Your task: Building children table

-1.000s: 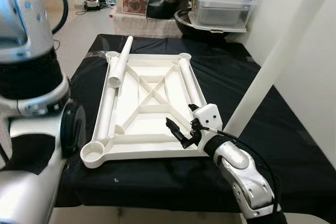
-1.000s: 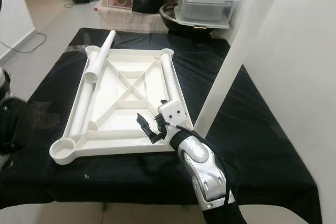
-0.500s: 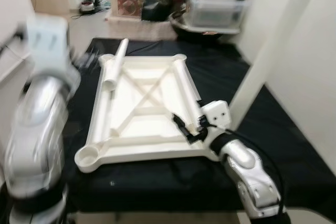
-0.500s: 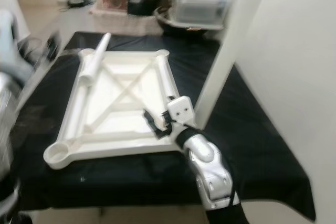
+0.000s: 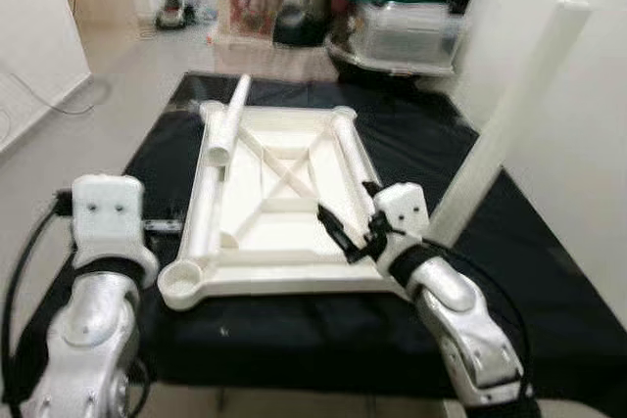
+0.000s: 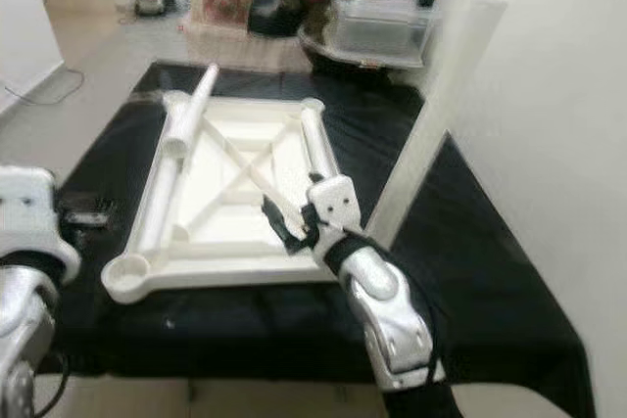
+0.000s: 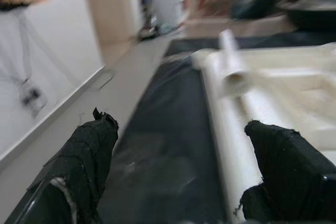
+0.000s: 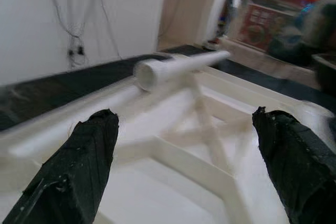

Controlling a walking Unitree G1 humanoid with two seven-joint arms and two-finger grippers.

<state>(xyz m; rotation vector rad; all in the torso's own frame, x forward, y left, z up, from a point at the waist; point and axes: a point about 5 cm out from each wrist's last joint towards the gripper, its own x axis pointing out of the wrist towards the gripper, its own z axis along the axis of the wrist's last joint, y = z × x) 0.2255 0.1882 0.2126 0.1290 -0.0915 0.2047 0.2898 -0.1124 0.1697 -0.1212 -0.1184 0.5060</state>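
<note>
While right gripper [image 5: 343, 232] hovers open over tabletop [image 5: 265, 232], left looks spread.

Both arms forward, left hand [image 7: 184, 177] and right hand [image 8: 189, 171] spread wide.

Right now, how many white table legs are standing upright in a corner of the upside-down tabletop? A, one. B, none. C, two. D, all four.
A: one leg stands at the tabletop's near right corner by the right tool; the others lie flat.
</note>
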